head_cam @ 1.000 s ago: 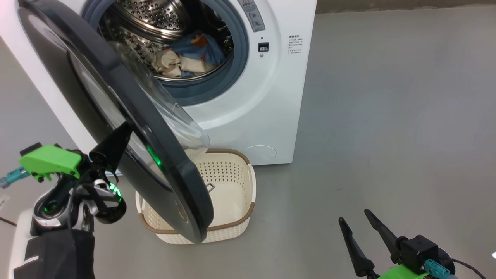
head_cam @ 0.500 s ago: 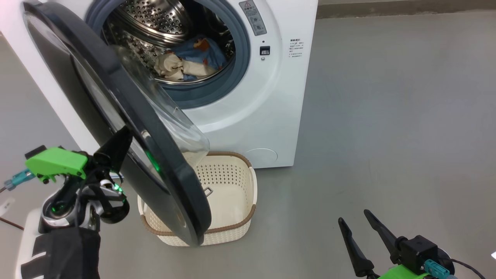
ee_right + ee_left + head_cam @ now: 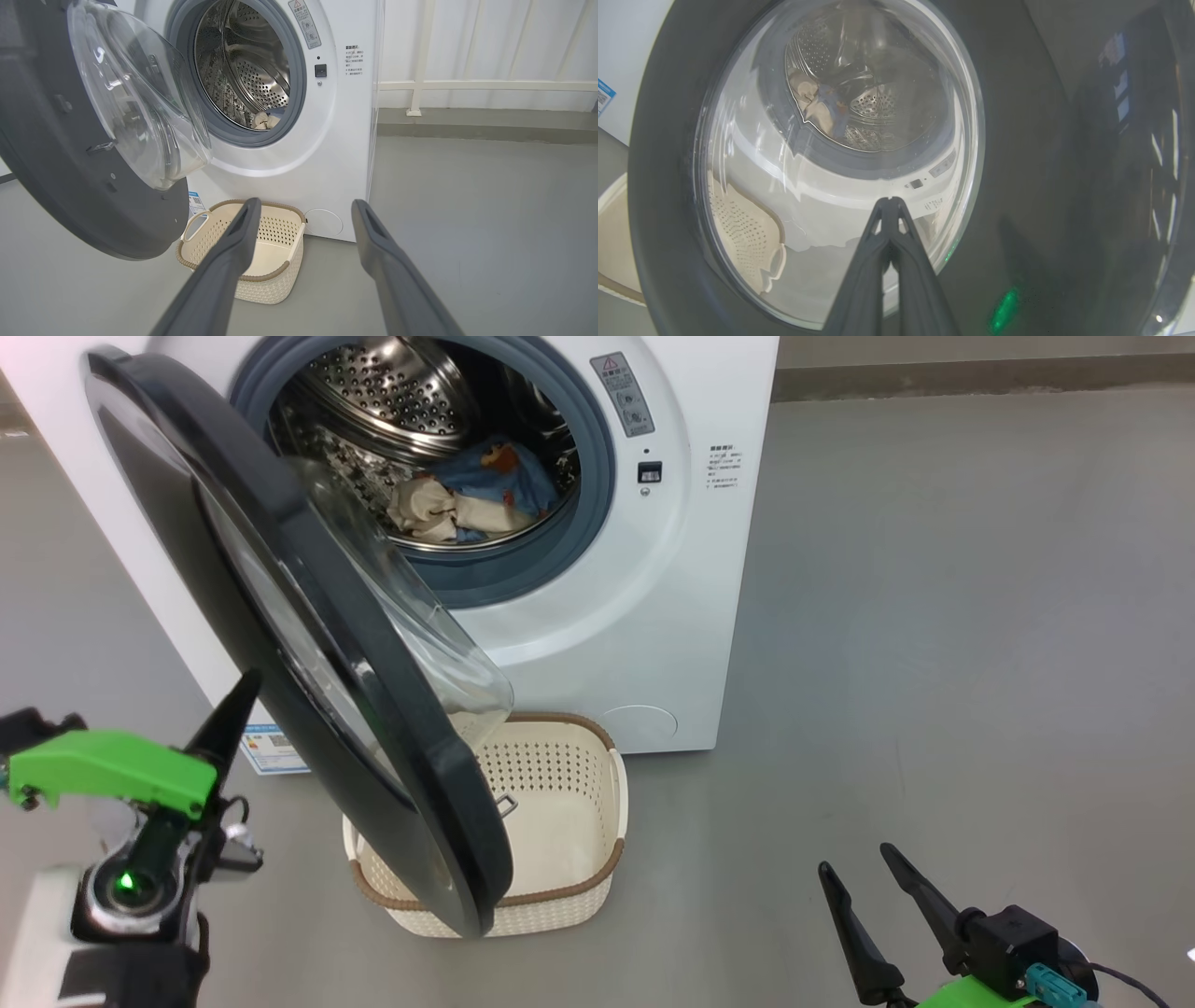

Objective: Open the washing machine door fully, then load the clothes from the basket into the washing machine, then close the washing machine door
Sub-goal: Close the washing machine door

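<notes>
Loading looks done: clothes (image 3: 476, 495) sit in the drum of the washing machine (image 3: 653, 616), basket (image 3: 551, 770) on the floor below looks empty. Step in hand is closing. Washing machine door (image 3: 411, 775) stands half open, hanging over the basket. Left pincer (image 3: 245, 691) is pinched together, holding nothing, at the door's outer face; contact unclear. Right pincer (image 3: 853, 857) is spread wide, empty, well apart. Next move likely: back the left pincer away from the door and spread its fingers, the door staying open.
</notes>
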Robot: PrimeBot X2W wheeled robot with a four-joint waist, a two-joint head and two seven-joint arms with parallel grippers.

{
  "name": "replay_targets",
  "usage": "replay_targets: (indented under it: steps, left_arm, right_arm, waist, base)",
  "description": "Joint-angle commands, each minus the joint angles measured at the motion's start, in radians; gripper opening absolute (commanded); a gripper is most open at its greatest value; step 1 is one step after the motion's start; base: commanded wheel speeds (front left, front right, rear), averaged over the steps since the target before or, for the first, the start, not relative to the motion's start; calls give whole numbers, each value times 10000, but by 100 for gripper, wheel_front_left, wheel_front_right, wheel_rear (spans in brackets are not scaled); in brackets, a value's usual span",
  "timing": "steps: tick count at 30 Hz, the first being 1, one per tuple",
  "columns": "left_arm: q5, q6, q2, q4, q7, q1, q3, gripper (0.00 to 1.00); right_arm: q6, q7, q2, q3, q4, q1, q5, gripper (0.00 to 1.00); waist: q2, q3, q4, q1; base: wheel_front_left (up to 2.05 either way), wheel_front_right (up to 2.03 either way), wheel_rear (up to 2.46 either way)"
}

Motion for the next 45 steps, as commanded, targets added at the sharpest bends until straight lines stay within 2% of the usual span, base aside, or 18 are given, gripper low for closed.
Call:
replay_targets:
  steps: [1,4,5,6,13,19,22,27,35,40,45]
  left_arm:
    - [299,-102,470,-439,-172,-25,197,15]
    - [1173,-268,721,-992,-946,545,9,49]
    - [1582,-322,833,-1133,-1222,774,-140,89]
    - [1961,-372,906,-1256,-1514,992,-285,100]
    - [4241,-420,1080,-1706,-3617,2103,-1031,100]
    - [5879,-378,1092,-1394,-5222,2690,-1724,100]
    - [6632,-436,1158,-1113,-5679,2935,-2088,100]
    - [7851,-549,1115,-1022,-5936,3270,-2358,100]
    - [9541,-647,371,-1699,-5947,4223,-915,100]
    - [10208,-697,-68,-2060,-5948,4606,-208,100]
    - [10421,-712,-213,-2345,-5948,4834,-344,100]
  right_arm:
    - [14,-120,-14,169,-268,-11,-72,100]
    - [14,-120,2,102,-303,40,-91,100]
    - [14,-120,13,71,-319,58,-94,100]
    - [14,-120,23,39,-335,78,-93,100]
    - [14,-120,86,-278,-437,309,-127,100]
    - [14,-120,73,-433,-474,394,-158,100]
    - [14,-120,72,-463,-476,389,-170,100]
    - [14,-120,76,-483,-505,380,-189,100]
    - [14,-120,43,-564,-536,396,-215,100]
    - [14,-120,69,-619,-551,421,-245,100]
    - [14,-120,113,-673,-541,456,-268,100]
  waist:
    - [0,-12,12,0]
    - [0,-35,0,0]
    - [0,-35,-7,0]
    - [0,-32,-7,0]
    - [0,-47,101,0]
    - [0,-87,139,0]
    - [0,-114,130,0]
    - [0,-118,104,0]
    - [0,-50,2,0]
    - [0,-20,-56,0]
    - [0,10,-98,0]
  base:
    - [0,0,0]
    - [0,0,0]
    - [0,0,0]
    - [0,0,0]
    - [0,0,0]
    - [0,0,0]
    - [0,0,0]
    - [0,0,0]
    - [0,0,0]
    - [0,0,0]
    - [0,0,0]
